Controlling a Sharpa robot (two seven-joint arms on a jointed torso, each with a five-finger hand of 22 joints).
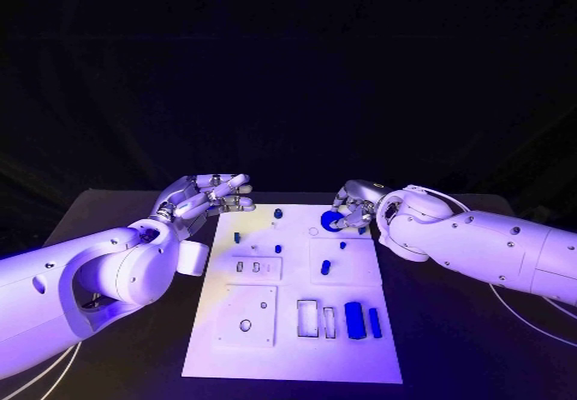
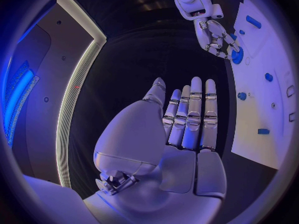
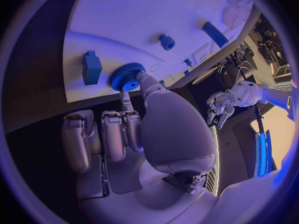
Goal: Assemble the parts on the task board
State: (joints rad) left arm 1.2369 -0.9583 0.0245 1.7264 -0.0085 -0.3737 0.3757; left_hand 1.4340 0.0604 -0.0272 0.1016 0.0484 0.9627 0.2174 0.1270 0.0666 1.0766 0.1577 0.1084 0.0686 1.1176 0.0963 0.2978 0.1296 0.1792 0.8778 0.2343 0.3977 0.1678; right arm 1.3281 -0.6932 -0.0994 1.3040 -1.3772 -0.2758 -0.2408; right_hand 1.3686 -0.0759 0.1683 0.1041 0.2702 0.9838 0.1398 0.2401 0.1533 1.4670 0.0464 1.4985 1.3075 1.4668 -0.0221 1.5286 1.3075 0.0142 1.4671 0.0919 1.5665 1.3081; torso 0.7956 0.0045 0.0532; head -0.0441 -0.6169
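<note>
Head view: task board [image 1: 294, 350] at table centre; my right hand [image 1: 348, 208] at its 1 o'clock corner, pinching a blue gear [image 1: 331, 221] on the board; my left hand [image 1: 207, 196] beyond the 11 o'clock corner, fingers spread, empty. Two blue bars [image 1: 362, 321] lie at 5 o'clock. Left wrist view: my left hand [image 2: 187, 119] flat, fingers straight, off the board. Right wrist view: my right hand [image 3: 134, 129] holds the gear [image 3: 126, 76] against the board, a blue block [image 3: 91, 67] just beside it.

The table [image 1: 120, 333] is black. A white board [image 1: 288, 354] lies flat in the middle of it, with bare table showing along both long sides.
</note>
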